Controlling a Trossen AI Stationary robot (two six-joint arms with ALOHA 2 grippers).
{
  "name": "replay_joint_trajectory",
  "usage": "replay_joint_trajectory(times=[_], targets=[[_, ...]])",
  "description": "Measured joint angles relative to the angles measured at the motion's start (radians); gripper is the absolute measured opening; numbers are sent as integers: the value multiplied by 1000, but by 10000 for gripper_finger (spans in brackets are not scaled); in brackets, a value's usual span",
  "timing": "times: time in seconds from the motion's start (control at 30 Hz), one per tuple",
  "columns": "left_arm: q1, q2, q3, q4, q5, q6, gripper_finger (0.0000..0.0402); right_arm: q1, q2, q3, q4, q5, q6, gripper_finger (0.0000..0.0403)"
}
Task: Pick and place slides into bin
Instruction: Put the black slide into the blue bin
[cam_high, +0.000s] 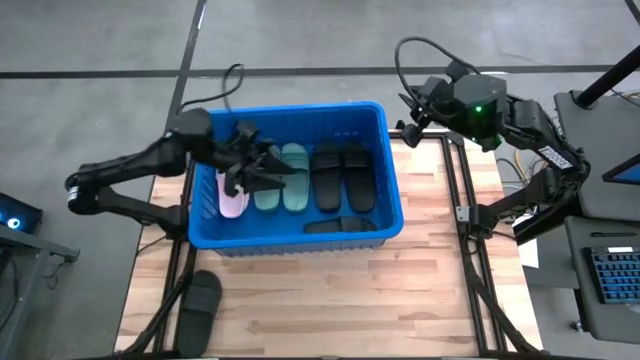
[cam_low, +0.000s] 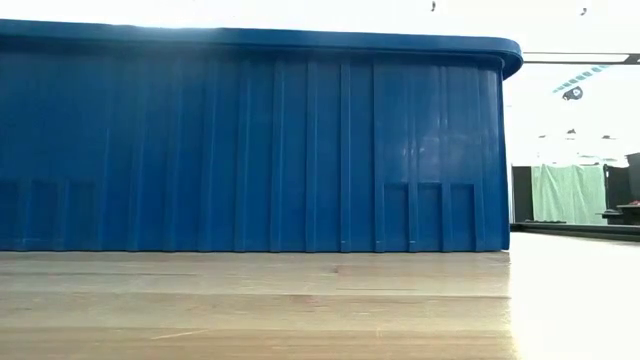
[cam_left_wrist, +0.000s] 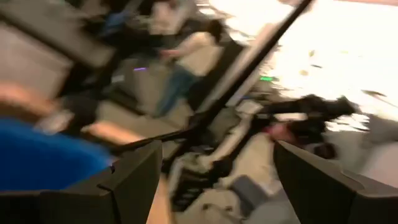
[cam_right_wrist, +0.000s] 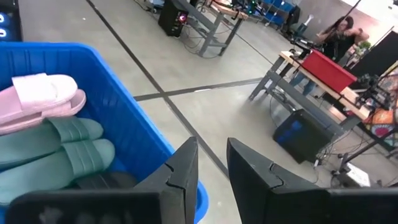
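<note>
The bin (cam_high: 385, 170) sits in the upper middle of the high view, on the table (cam_high: 330, 290). Inside lie two pink slides (cam_high: 232, 200) at the left, two green slides (cam_high: 281, 178) beside them, a black pair (cam_high: 342, 178) to their right, and another black slide (cam_high: 340, 226) along the near wall. One black slide (cam_high: 200, 308) lies outside, at the lower left, on the table.

The left gripper (cam_high: 262, 168) hovers over the bin's left part, jaws wide and empty. The right gripper (cam_high: 413, 108) waits at the upper right, past the bin's corner, fingers close together with a narrow gap, holding nothing.

The slides look like light, springy foam: not fragile, likely to squash under a pinch. The wide strap, or one side of the sole, seems the surest hold.
</note>
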Motion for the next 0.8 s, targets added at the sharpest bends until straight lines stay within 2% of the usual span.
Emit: replay_joint_trajectory(times=[0.13, 0.27, 0.43, 0.6, 0.67, 0.8], targets=[[-59, -99, 0, -277, -220, 30, 286, 0, 0, -1, 1, 1, -43, 79], [-133, -162, 2, -474, -343, -13, 278, 0, 0, -8, 4, 3, -53, 75], [-233, -175, 2, -554, -337, -79, 276, 0, 0, -13, 5, 4, 44, 67], [-328, -167, 2, -637, -227, -81, 276, 0, 0, -15, 2, -17, 250, 67], [-362, -168, 2, -735, -189, -82, 276, 0, 0, -22, 2, -55, 322, 70], [-428, -173, 2, -1039, -176, -82, 276, 0, 0, -56, 1, -148, 439, 78]])
